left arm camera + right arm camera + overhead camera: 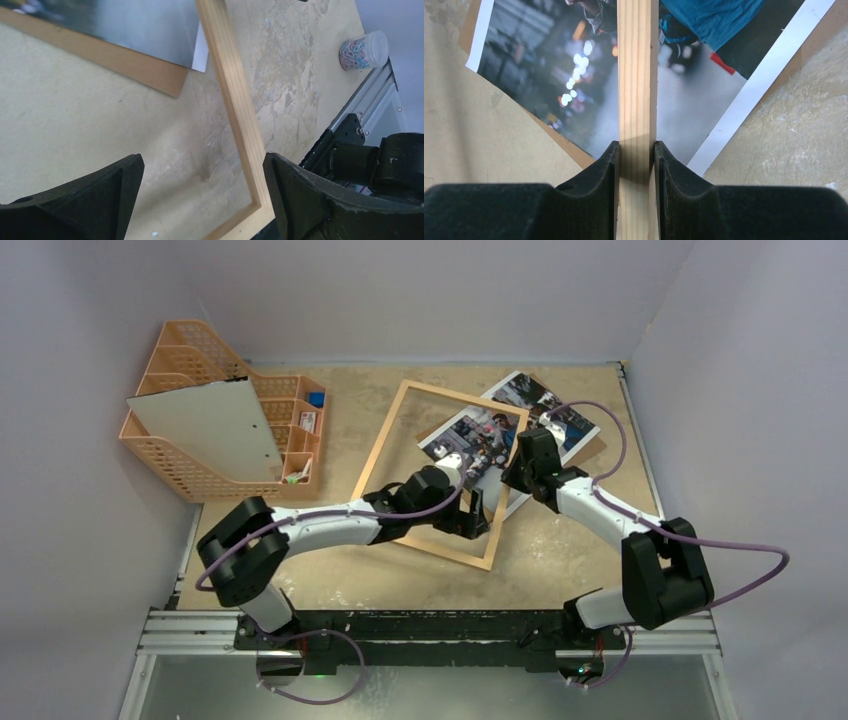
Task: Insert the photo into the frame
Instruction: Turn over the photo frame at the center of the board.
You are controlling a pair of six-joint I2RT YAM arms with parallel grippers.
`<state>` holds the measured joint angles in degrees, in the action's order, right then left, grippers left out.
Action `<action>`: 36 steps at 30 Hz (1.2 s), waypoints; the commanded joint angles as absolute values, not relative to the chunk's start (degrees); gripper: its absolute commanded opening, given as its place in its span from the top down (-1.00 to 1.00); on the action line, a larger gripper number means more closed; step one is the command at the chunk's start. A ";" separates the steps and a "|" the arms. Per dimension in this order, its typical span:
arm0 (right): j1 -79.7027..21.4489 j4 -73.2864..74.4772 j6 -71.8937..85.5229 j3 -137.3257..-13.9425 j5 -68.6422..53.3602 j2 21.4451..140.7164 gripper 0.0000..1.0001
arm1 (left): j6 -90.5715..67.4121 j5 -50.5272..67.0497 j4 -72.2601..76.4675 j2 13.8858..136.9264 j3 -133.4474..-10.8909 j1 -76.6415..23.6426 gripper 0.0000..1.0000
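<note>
The light-wood frame (400,425) lies at the table's middle. The photo (478,440), a street scene with a man in blue, lies partly beneath it and sticks out to the right, resting on a brown hardboard panel (574,150). My right gripper (519,466) is shut on the frame's right rail (636,75), above the photo (704,75). My left gripper (476,523) is open and empty inside the frame near its near right corner. In the left wrist view, the frame rail (235,95) runs just beside the right finger (300,200), with bare table between the jaws.
An orange mesh organizer (190,475) stands at the back left with a pale grey sheet (210,430) leaning on it. A clear jar of paper clips (364,50) stands near the table's metal edge rail (360,100). The photo's corner (145,25) and the panel (140,70) show beyond the left gripper.
</note>
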<state>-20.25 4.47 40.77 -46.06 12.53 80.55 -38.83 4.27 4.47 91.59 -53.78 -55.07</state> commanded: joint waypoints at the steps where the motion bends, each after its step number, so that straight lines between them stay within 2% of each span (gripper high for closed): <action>1: -20.48 4.07 44.44 -49.64 12.13 77.52 1.00 | -35.35 0.16 10.30 94.39 -57.89 -57.90 -0.93; 8: -20.48 6.03 45.77 -49.81 12.08 76.75 1.00 | -37.13 4.70 17.54 99.51 -58.42 -60.47 -0.88; 14: -20.48 7.25 46.10 -49.92 12.17 76.48 1.00 | -37.97 0.24 14.09 103.47 -61.41 -63.91 -0.73; 20: -20.48 8.01 46.44 -49.75 12.44 76.08 1.00 | -36.05 -3.97 12.13 104.77 -63.01 -65.78 -0.47; 26: -20.48 6.75 48.60 -48.35 9.39 77.24 1.00 | -33.47 -4.13 8.62 106.31 -65.49 -66.36 -0.11; 33: -20.48 6.34 49.29 -48.00 6.72 78.13 1.00 | -34.33 -8.99 2.60 109.21 -68.77 -66.62 0.18; 36: -20.48 6.02 49.56 -48.05 6.13 78.75 1.00 | -34.93 -9.39 2.64 109.19 -68.32 -66.62 0.40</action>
